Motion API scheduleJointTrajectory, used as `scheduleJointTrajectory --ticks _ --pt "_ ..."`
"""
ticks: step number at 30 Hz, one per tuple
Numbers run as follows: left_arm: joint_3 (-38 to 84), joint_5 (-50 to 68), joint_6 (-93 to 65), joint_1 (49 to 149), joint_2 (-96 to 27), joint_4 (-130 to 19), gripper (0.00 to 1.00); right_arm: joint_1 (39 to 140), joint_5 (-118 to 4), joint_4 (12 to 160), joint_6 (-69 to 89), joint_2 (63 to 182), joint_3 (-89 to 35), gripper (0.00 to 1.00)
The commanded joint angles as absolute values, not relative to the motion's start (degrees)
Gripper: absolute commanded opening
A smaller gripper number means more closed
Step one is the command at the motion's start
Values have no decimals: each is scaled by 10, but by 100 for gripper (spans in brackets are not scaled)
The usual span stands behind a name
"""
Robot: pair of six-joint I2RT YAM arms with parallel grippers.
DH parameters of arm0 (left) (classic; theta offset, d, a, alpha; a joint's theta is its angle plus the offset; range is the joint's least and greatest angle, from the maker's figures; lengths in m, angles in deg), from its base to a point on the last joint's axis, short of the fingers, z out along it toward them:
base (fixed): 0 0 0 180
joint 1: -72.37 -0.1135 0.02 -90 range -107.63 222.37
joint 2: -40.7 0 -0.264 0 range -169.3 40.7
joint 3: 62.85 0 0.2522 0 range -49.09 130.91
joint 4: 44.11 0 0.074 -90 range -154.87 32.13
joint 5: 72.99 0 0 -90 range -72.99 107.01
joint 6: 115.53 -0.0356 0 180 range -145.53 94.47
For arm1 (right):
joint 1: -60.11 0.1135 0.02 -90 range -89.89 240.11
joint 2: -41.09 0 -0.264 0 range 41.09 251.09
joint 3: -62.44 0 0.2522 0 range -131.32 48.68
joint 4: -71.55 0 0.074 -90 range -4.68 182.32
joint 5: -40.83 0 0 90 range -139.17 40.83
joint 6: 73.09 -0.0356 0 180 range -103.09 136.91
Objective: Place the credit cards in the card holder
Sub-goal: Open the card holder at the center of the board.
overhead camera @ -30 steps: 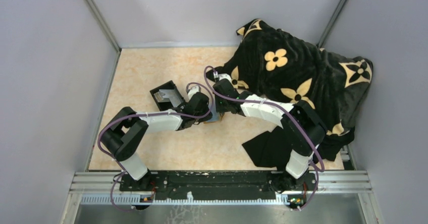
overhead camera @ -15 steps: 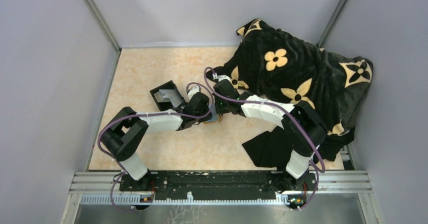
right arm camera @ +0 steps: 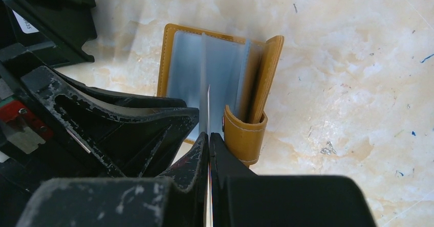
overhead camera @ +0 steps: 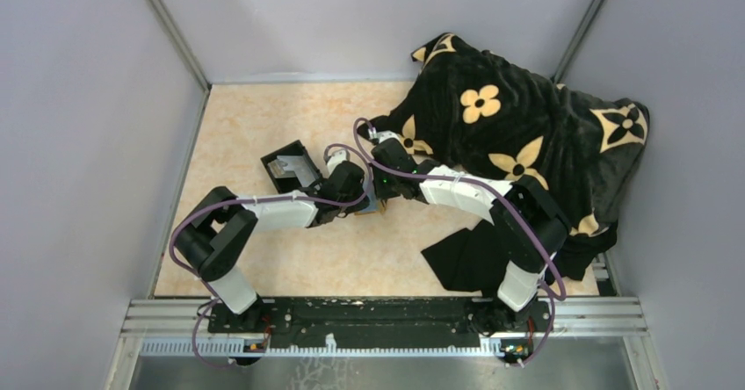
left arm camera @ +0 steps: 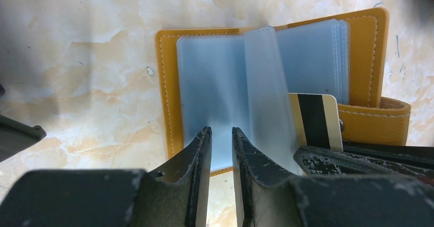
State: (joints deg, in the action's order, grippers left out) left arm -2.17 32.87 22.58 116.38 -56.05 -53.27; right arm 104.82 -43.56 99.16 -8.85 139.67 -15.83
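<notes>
Right pincer point(right arm camera: 209, 144) is clamped on the gold card point(left arm camera: 315, 120), edge-on, with its leading edge at the right-hand sleeves of the holder point(left arm camera: 168, 84). Holder lies open on the tabletop point(overhead camera: 264, 126) between both arms. Left pincer point(left arm camera: 221, 137) sits low over the clear sleeves, fingers nearly together with a slim gap; can't tell if it nips a leaf. Step looks like slotting the card into a pocket. Best to line the card up with the sleeve mouth, push slowly, and have the left arm pin the holder against skidding. Tabletop is pale, marbled, scuffed, likely slick. Grey walls point(overhead camera: 88, 144); flowered black blanket point(overhead camera: 518, 126) on the right; black box point(overhead camera: 290, 166) near the left pincer.
</notes>
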Motion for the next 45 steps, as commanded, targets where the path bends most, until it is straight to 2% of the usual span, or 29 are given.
scheduleJointTrajectory --ticks 1,10,27,45 --pt "-40 342 209 1165 -556 -622 29 1045 -445 975 -77 1399 -180 0" --pt "-57 355 206 1165 -515 -648 29 1045 -448 975 -72 1399 -187 0" --pt "-61 346 208 1164 -560 -639 29 1067 -441 983 -73 1387 -193 0" --pt "-64 354 206 1164 -546 -647 29 1074 -422 987 -74 1411 -200 0"
